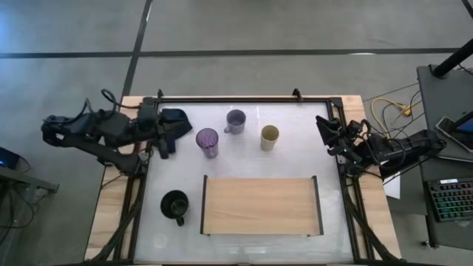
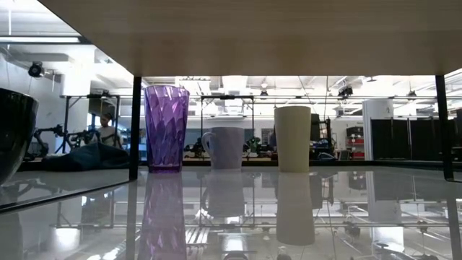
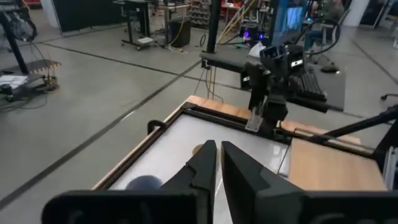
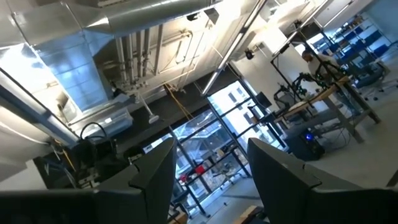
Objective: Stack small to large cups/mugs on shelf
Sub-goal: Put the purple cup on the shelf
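Note:
Three cups stand upright on the white tabletop beyond the shelf [image 1: 260, 205]: a purple tumbler [image 1: 208, 142], a grey-lavender mug [image 1: 235, 121] and a pale yellow cup [image 1: 270, 137]. A black mug [image 1: 175, 206] stands left of the shelf. The low view shows the tumbler [image 2: 166, 128], the mug [image 2: 225, 147] and the yellow cup [image 2: 292, 138] in a row under the shelf board [image 2: 253, 36]. My left gripper [image 1: 167, 140] hovers just left of the tumbler, shut and holding nothing [image 3: 216, 165]. Over the table's right edge my right gripper [image 1: 324, 127] is open and tipped upward [image 4: 211, 180].
A dark blue cloth [image 1: 175, 117] lies at the far left of the table beside my left arm. The shelf's black end rails [image 1: 204, 205] rise at both short ends. Bare tabletop [image 1: 295, 159] lies between the cups and the shelf.

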`<state>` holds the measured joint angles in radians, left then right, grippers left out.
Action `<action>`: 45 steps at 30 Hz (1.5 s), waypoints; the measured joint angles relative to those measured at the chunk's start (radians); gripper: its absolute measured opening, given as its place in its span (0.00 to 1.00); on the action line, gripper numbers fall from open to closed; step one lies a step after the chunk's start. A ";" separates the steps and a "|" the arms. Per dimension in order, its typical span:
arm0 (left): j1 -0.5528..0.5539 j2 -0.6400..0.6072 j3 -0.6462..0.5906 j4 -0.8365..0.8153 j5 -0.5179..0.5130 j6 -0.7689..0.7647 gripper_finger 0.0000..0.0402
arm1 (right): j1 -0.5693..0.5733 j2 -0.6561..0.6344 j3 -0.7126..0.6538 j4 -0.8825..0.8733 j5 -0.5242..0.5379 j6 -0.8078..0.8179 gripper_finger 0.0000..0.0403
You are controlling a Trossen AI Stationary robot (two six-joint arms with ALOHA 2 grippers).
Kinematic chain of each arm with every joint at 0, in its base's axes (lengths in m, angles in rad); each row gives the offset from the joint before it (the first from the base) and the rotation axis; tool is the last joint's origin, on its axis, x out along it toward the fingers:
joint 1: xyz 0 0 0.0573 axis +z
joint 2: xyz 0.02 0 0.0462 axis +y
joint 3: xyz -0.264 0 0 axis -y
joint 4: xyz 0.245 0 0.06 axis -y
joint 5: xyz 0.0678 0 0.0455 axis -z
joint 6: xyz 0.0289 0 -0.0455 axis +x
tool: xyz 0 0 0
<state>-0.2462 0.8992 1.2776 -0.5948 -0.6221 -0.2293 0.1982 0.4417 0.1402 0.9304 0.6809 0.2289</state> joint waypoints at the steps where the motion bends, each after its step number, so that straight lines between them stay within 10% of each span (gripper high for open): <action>1: 0.000 0.012 -0.003 0.003 0.003 -0.001 0.02 | 0.000 0.000 0.000 0.000 0.000 0.002 0.48; 13: 0.027 0.136 0.029 -0.126 -0.077 -0.066 0.02 | 0.000 -0.001 0.000 0.001 0.000 0.078 0.48; 25: 0.525 0.233 0.258 -0.556 0.365 -0.155 0.10 | 0.000 -0.002 0.000 0.011 0.000 0.109 0.48; 35: 0.582 0.462 0.268 -0.655 0.380 -0.075 0.42 | 0.000 -0.002 0.000 0.014 0.003 0.152 0.48; 45: 0.601 0.598 0.268 -0.684 0.487 -0.051 0.48 | 0.000 -0.002 -0.001 -0.058 0.021 0.270 0.48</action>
<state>0.3552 1.4968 1.5459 -1.2791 -0.1352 -0.2798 0.1978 0.4400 0.1390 0.8724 0.7022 0.4994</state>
